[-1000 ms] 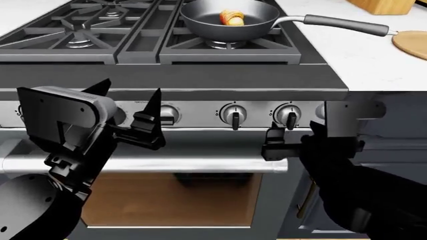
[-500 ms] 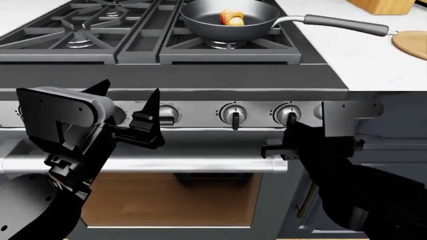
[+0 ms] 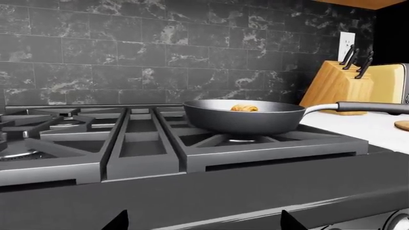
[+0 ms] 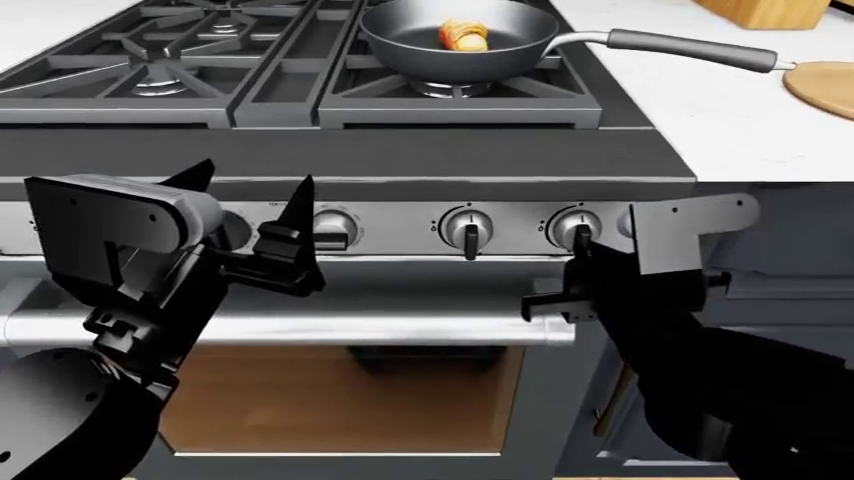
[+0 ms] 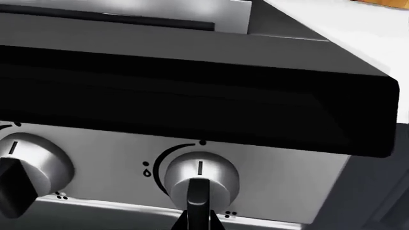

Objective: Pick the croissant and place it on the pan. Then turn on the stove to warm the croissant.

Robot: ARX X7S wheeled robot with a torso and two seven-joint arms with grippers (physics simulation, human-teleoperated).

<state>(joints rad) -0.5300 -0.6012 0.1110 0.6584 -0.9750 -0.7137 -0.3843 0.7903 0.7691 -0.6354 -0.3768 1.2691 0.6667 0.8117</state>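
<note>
Right gripper (image 4: pixel 577 272) up against the rightmost knob (image 4: pixel 577 229) on the front panel of the stove (image 4: pixel 400 150), dark fingertip (image 5: pixel 197 201) over the knob's lower face, open or closed impossible to tell. Left gripper (image 4: pixel 247 215) spread open and empty before the knobs further left. Beyond, croissant (image 4: pixel 463 34) lying inside the pan (image 4: pixel 400 45) on the right front grate, handle reaching out over the white bench (image 4: pixel 747 120).

Wide black and stainless-steel gas stove (image 4: pixel 400 150) carries a round dark grey frying pan (image 4: pixel 514 60) on its far right grate; white countertop (image 4: pixel 721 110) right of it bears a round wooden board (image 4: pixel 825 88).
</note>
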